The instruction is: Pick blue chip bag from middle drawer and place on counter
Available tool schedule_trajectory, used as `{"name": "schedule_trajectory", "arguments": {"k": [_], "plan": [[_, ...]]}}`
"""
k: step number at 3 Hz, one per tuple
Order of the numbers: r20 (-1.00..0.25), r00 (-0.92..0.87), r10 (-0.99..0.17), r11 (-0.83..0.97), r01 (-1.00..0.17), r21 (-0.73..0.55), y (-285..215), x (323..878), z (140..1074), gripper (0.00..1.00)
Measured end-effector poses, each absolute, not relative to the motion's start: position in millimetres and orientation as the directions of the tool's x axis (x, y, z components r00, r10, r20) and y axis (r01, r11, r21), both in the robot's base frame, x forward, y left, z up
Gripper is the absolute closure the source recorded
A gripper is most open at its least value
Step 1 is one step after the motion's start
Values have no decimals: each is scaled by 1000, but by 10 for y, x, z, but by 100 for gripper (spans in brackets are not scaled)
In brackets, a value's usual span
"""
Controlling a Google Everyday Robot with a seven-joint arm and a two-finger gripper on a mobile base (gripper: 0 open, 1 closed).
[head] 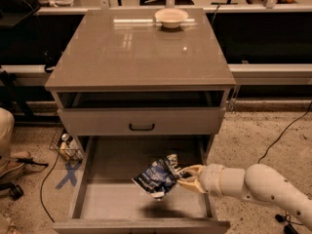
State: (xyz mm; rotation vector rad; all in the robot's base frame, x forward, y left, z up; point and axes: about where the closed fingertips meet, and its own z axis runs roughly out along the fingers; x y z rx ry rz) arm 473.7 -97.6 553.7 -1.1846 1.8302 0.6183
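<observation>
Inventory by kind: one blue chip bag [157,178]. One gripper [182,175], positioned above the right side of the middle drawer [109,199], fingers clamped on the bag's edge. Two drawers: the open middle one and one closed drawer front [97,122] bearing one black handle [142,127]. One counter [126,52]. One cream bowl [171,17].

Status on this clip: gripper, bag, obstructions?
Gripper over open middle drawer, shut on blue chip bag. Bag clear of drawer floor, shadow beneath. Cream bowl on counter, far edge.
</observation>
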Motion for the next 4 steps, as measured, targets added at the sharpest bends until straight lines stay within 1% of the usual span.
{"name": "schedule_trajectory", "arguments": {"k": [2, 3, 4], "plan": [[-926, 6, -376, 435, -882, -183, -1262, 4802, 6561, 100], [-926, 180, -332, 446, -835, -322, -1460, 4829, 7430, 100], [-911, 265, -315, 453, -802, -389, -1543, 4827, 7867, 100]]}}
